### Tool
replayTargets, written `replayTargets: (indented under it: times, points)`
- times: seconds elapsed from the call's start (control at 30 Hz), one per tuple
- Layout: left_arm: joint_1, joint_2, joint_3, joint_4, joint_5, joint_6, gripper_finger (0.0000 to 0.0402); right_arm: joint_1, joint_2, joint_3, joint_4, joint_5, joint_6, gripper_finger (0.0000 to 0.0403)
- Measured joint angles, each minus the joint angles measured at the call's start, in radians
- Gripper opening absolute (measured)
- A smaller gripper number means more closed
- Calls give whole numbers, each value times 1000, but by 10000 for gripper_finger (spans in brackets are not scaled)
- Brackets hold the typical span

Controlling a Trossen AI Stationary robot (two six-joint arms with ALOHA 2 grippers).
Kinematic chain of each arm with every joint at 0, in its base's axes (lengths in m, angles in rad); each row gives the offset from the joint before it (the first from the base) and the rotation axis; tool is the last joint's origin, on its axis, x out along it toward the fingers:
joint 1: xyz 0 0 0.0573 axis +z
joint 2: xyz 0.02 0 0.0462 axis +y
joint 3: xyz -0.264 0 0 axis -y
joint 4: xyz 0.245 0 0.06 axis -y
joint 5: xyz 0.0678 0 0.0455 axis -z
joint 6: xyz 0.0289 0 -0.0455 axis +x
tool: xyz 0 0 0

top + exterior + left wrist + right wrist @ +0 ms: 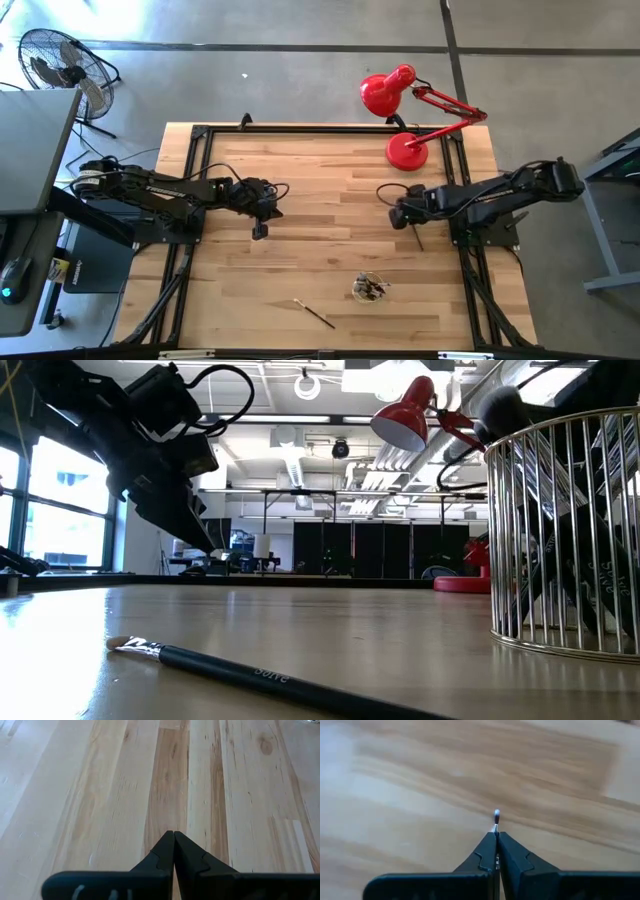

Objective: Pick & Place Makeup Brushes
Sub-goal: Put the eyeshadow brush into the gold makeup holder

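the right gripper (496, 834) was pinched tight on a thin makeup brush, whose small rounded end (496, 813) stuck out just past the fingertips in the right wrist view. from above, that gripper (399, 214) sat over the right half of the wooden table (330, 180), and a dark sliver of the held brush (418, 239) showed slanting below it. whether the brush touched the wood or hung clear could not be told.

the left gripper (173, 834) had its fingers pressed together with nothing between them, above bare planks. in the overhead view it (260, 231) waited over the left half of the table, well apart from the right arm.

a second brush (314, 312) lay flat on the table near the front edge, a dark handle with a pale tip. in the low view this loose brush (250, 672) ran slantwise across the foreground, pale bristles to the left, then a silvery collar, then a black handle with small lettering.

near it to the right stood a round wire cup (370, 289) with dark brushes inside. up close, the wire cup (560, 630) held several dark handles leaning against its bars, and one fluffy dark brush head (500, 407) rose above the rim.

a red desk lamp (405, 150) stood at the back right of the table, its head (385, 92) reaching out past the back edge. a floor fan (62, 66) stood off the table at the back left.
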Motion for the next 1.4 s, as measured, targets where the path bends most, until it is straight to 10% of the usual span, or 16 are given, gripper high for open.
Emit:
replayTargets:
  times: [0.67, 1.4]
  points:
    - [0, 0, 0, -10, 1, -32, 1, 364, 1, 129, 111, 435, -32, 1]
    - [0, 0, -1, -11, -11, 25, 1, 112, 163, 251, 180, 161, -366, 0]
